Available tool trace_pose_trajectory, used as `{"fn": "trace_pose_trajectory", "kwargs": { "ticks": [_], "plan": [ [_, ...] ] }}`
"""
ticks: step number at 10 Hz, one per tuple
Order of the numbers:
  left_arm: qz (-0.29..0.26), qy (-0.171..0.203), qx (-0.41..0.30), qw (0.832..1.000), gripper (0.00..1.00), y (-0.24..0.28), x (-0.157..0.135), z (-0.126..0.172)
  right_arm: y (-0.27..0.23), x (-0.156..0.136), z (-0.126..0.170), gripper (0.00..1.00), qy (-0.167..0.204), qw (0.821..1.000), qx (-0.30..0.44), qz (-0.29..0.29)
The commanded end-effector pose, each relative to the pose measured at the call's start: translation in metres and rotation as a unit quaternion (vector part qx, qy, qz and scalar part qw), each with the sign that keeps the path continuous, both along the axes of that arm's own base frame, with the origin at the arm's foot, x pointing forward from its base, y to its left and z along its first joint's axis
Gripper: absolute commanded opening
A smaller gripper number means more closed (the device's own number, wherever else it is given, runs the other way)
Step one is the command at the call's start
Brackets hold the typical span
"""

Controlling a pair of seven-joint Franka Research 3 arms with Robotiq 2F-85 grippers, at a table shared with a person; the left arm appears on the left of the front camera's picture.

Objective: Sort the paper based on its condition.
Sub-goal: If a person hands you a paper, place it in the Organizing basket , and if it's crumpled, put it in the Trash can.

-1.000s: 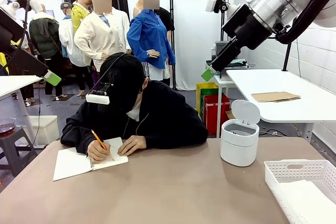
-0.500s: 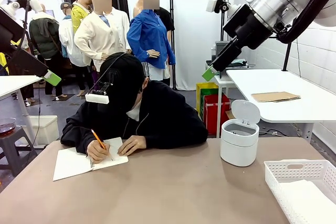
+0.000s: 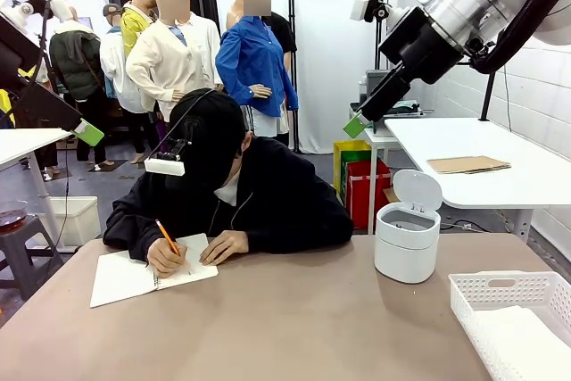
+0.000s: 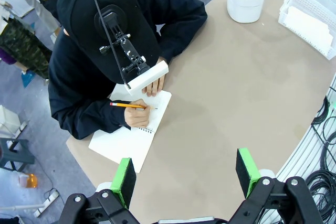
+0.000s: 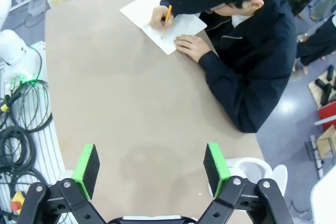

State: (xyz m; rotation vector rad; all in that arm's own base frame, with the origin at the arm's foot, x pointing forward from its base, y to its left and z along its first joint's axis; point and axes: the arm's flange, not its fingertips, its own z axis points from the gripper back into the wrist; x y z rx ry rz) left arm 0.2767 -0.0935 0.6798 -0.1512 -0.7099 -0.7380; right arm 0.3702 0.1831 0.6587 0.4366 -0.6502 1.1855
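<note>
Both grippers hang high over the worktop (image 3: 294, 327) with nothing between their green pads. The left gripper (image 4: 185, 174) has its fingers spread wide, and beneath it lies bare brown surface. The right gripper (image 5: 151, 165) is likewise released, fingers wide apart, above an empty stretch of the worktop near the white bin (image 3: 408, 238).

Farther out, at the far edge, a person writes with a pencil (image 4: 127, 106) in an open notebook (image 3: 134, 276), one hand (image 3: 167, 258) holding the pencil and the other hand (image 3: 225, 245) flat on the page. No loose sheet lies on the worktop that I can see. The only paper (image 3: 528, 338) apart from the notebook seems to be a white stack in the basket (image 3: 486, 294) at the robot's right, though I cannot tell whether those are single sheets.

A sheet of this kind should be very light, limp and easily creased. Flat on the worktop it offers no edge to close on, so a pinch from above would likely need one finger to scrape under a lifted corner or the ragged edge. A curled or crumpled sheet stands proud and should be easier to take at its raised fold. If the person hands one over, a mid-edge hold would probably keep it from drooping, and a gentle squeeze ought to suffice.
</note>
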Motion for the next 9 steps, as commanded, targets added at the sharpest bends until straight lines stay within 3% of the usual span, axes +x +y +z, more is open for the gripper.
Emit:
{"fn": "trace_pose_trajectory", "kwargs": {
  "ticks": [1, 9],
  "plan": [
    [0.000, 0.000, 0.000, 1.000, 1.00, 0.0005, 0.0002, -0.0001, 0.0016, -0.0002, -0.0004, 1.00, 0.000, 1.000, 0.004, 0.000],
    [0.000, 0.000, 0.000, 1.000, 1.00, 0.0005, 0.0002, -0.0001, 0.0016, -0.0002, -0.0004, 1.00, 0.000, 1.000, 0.004, 0.000]
  ]
}}
